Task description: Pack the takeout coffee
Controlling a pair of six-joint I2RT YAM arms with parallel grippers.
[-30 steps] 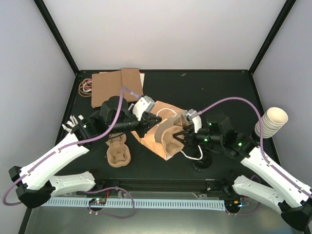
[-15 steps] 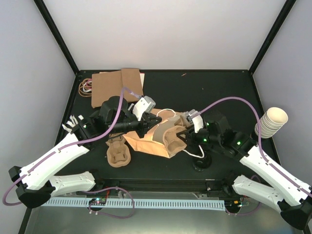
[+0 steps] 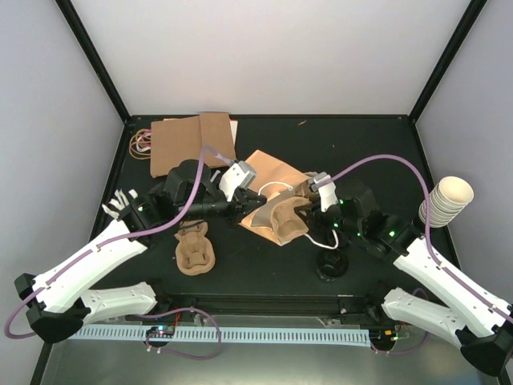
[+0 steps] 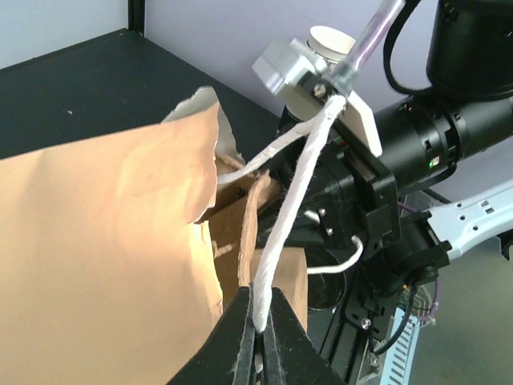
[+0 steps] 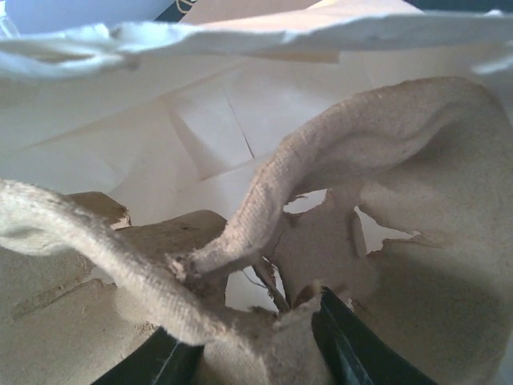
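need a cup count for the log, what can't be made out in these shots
top view: inside the paper bag, covered by its own wall and the pulp tray; any cups there unknown.
top view: dark lidded cup small, low contrast; pale cup stack plainly seen.
right wrist view: right tool tips buried in the pulp tray.
left wrist view: bag bottom cut off by the frame edge.

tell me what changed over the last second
The paper bag swung away from the arm bases; the left fingers kept its white handle, the right fingers kept the pulp tray. The spare tray and cup stack stayed put.
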